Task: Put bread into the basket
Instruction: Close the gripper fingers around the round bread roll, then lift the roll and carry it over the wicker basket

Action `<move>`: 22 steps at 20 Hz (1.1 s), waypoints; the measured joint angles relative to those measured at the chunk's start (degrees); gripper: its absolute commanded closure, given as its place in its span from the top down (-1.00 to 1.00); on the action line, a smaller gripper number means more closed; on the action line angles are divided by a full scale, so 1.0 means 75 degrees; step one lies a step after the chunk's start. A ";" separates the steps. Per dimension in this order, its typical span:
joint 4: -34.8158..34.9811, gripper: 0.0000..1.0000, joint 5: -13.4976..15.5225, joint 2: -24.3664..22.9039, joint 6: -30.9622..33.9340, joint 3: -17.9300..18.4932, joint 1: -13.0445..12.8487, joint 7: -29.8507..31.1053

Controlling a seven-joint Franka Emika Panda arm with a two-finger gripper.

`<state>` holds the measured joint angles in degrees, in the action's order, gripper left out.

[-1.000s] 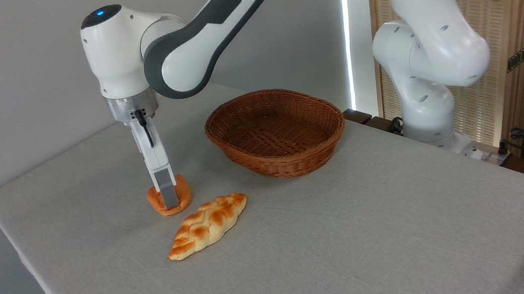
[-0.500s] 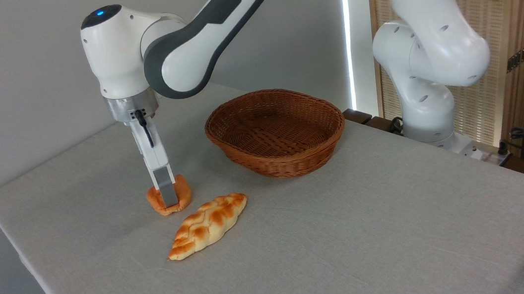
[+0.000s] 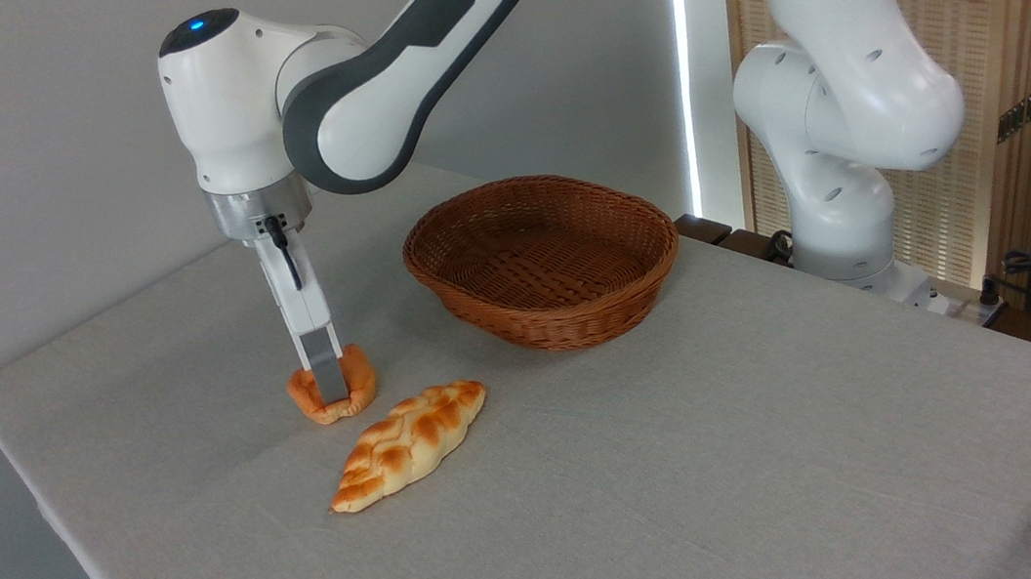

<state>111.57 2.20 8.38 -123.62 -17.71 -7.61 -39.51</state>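
The bread point(image 3: 357, 384), a small round orange bun, is on the left part of the table, its base just above the cloth or barely touching it. My gripper point(image 3: 329, 392) comes straight down onto it and is shut on the bun. The near grey finger covers the bun's middle and the far finger is hidden behind it. The bun's sides bulge out on either side of the finger. The brown wicker basket point(image 3: 578, 319) stands empty to the right and a little farther back, about a bun's width from the bun.
A long braided loaf point(image 3: 409, 443) lies on the cloth just in front and to the right of the bun. The arm's white base and lower links point(image 3: 837, 142) rise at the table's back right. The table's left edge point(image 3: 38, 486) runs several bun widths from the bun.
The gripper has closed on the bun without rising. The bun's edges curl upward more than before. The basket and the braided loaf have not moved.
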 measured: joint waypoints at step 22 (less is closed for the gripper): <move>-0.0312 -0.52 0.1049 -0.2416 0.3220 0.0045 -0.0352 0.0005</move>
<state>109.23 10.06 -9.74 -99.47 -17.37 -10.25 -39.48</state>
